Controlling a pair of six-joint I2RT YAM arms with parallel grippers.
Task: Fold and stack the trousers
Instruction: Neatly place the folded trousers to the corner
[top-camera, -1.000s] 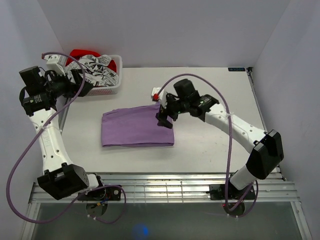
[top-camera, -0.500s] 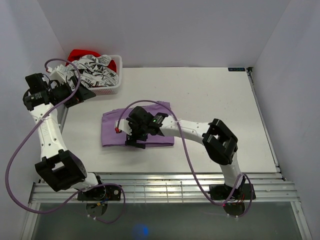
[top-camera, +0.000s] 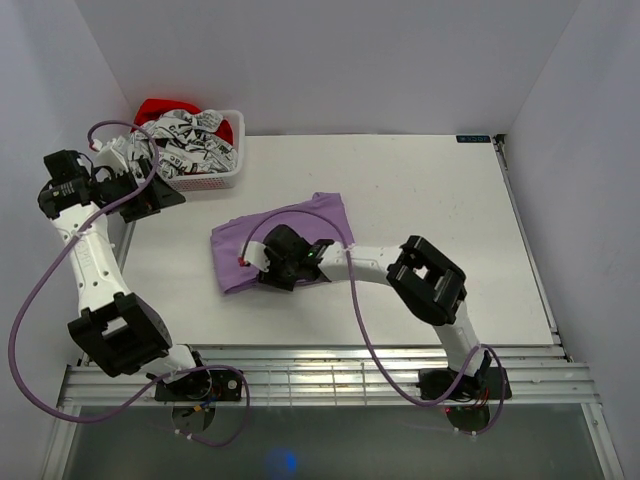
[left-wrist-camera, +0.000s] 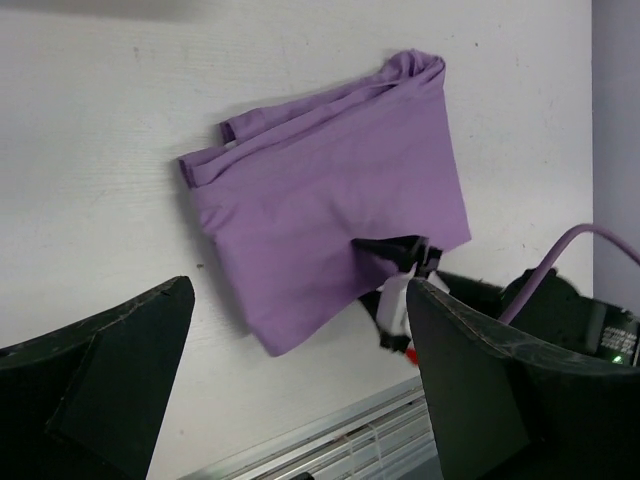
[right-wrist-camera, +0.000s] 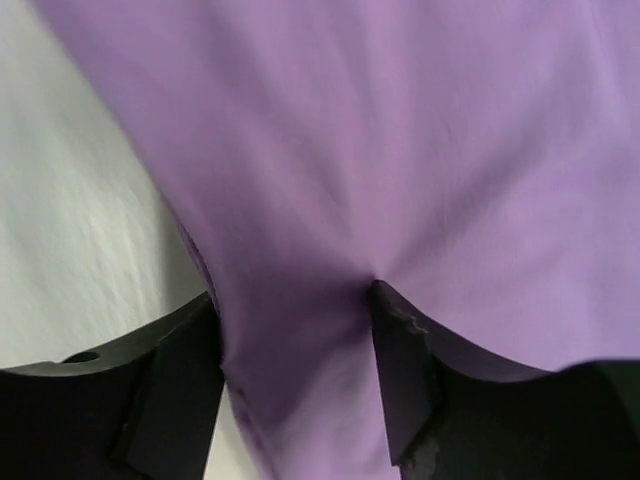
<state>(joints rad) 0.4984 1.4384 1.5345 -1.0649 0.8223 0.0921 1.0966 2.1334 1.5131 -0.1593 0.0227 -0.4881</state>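
Straddling the near edge of the trousers (top-camera: 300, 225) at 6 o'clock, the right gripper (top-camera: 272, 265) has cloth between its jaws; can't tell if clamped. Trousers lie folded left-centre on the table (top-camera: 430, 190), long axis roughly 8-to-2 o'clock. Right arm nearer, touching them. Left gripper (left-wrist-camera: 300, 290), jaws spread wide and empty, hangs well apart at 10 o'clock by the basket (top-camera: 200, 182).

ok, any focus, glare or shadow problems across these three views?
Top external: sharp and evenly lit, with only soft shadows and a small blue glint on the dark strip at the near edge. Left wrist: the trousers are crisp, the left fingers dark and slightly soft. Right wrist: too close, the trousers fill the frame blurred, the right fingers near-black.
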